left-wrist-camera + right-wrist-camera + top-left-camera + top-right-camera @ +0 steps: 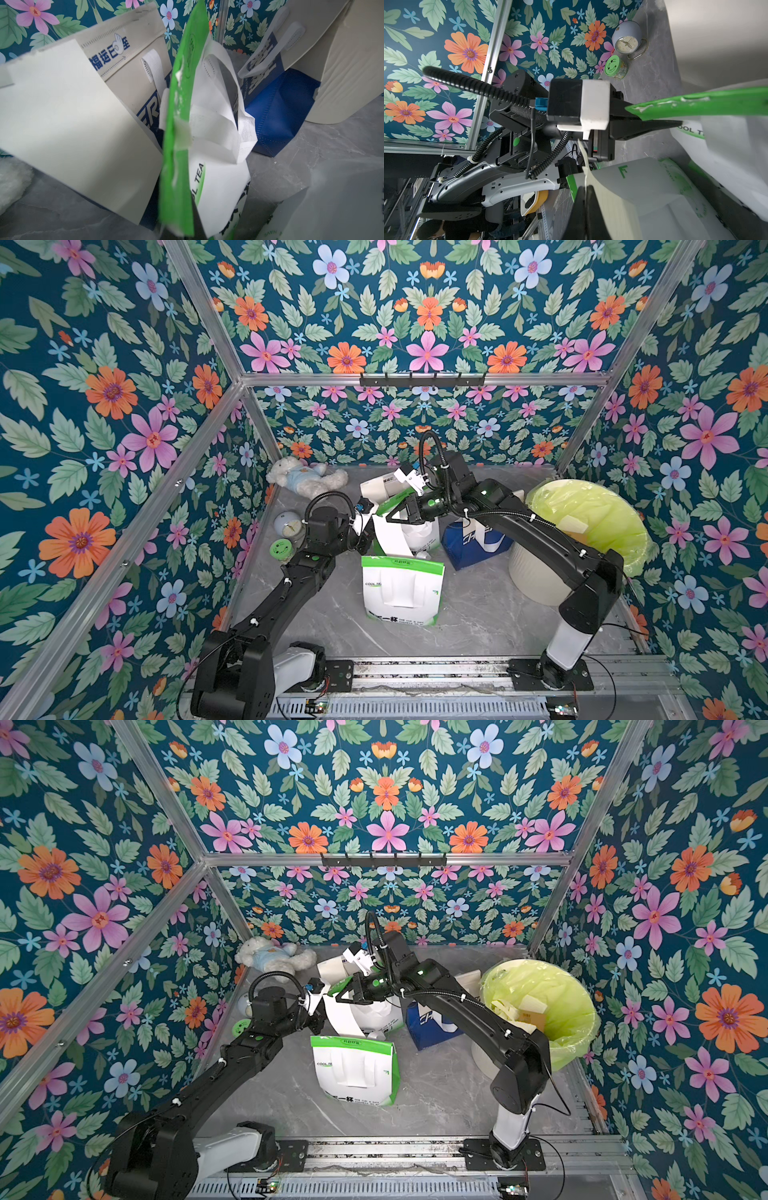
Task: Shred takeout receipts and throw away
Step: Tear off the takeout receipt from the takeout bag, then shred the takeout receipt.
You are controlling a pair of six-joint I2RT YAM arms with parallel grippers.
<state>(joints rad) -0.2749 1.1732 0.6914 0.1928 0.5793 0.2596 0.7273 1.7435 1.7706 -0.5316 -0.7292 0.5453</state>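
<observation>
Left claw [658, 120] grips bag [726, 106], right claw [585, 191] receipt [614, 207]

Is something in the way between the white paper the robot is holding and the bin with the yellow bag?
Yes. The blue bag stands on the table between the receipt pinched in the right hand and the bin. Lifted high, the paper would probably pass over it.

Receipt [390, 537], apparently, between left hand [371, 529] and right hand [388, 519]
</observation>
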